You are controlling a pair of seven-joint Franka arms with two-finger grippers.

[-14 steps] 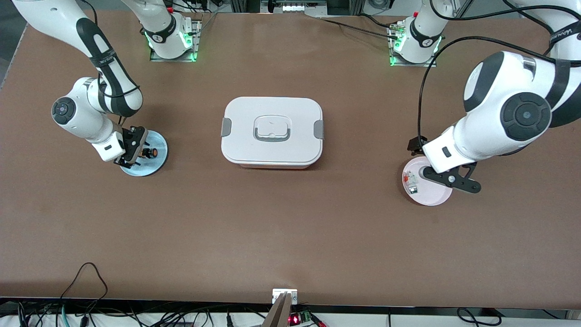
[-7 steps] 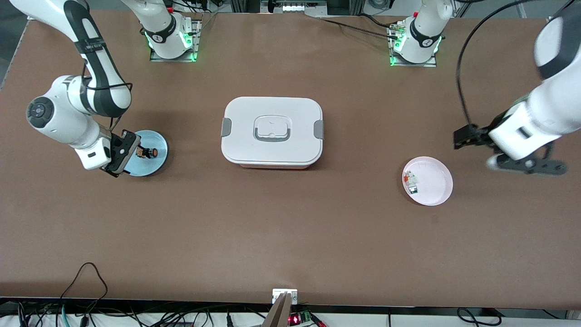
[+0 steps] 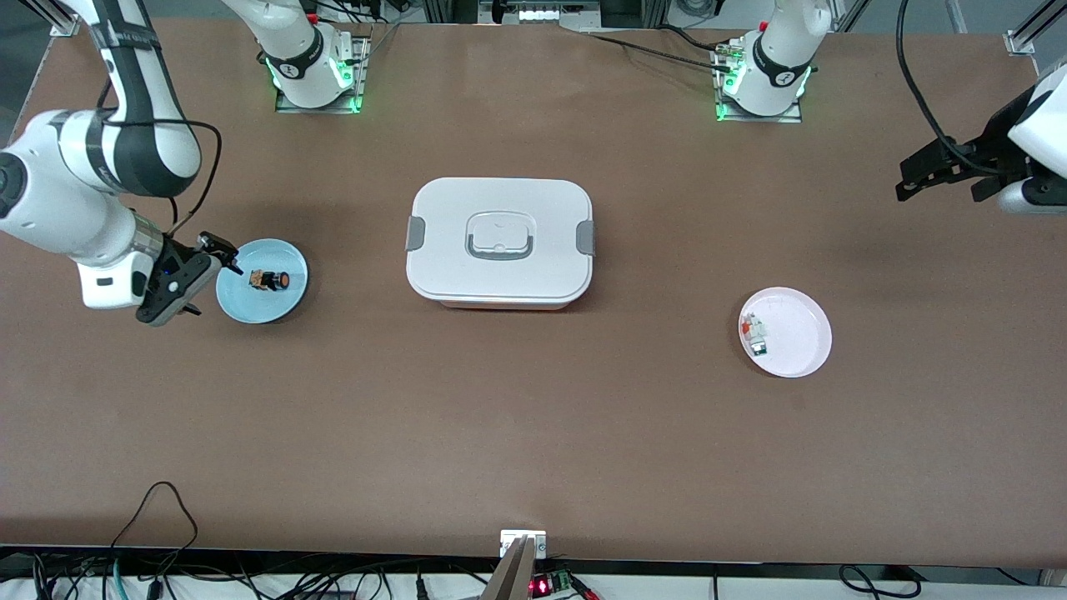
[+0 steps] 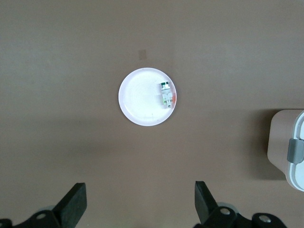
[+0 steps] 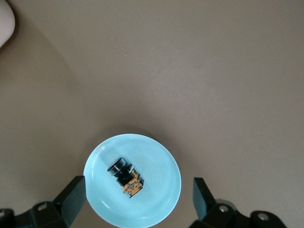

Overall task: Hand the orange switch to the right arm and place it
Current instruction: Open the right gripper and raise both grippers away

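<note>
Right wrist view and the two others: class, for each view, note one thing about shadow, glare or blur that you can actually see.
Right wrist view: the orange switch on the blue plate is sharp, and a dark shadow hugs the plate's rim. Left wrist view: the pink plate looks washed out, almost white. Front view: the white lidded box throws only a thin shadow along its edge nearer the camera.
</note>
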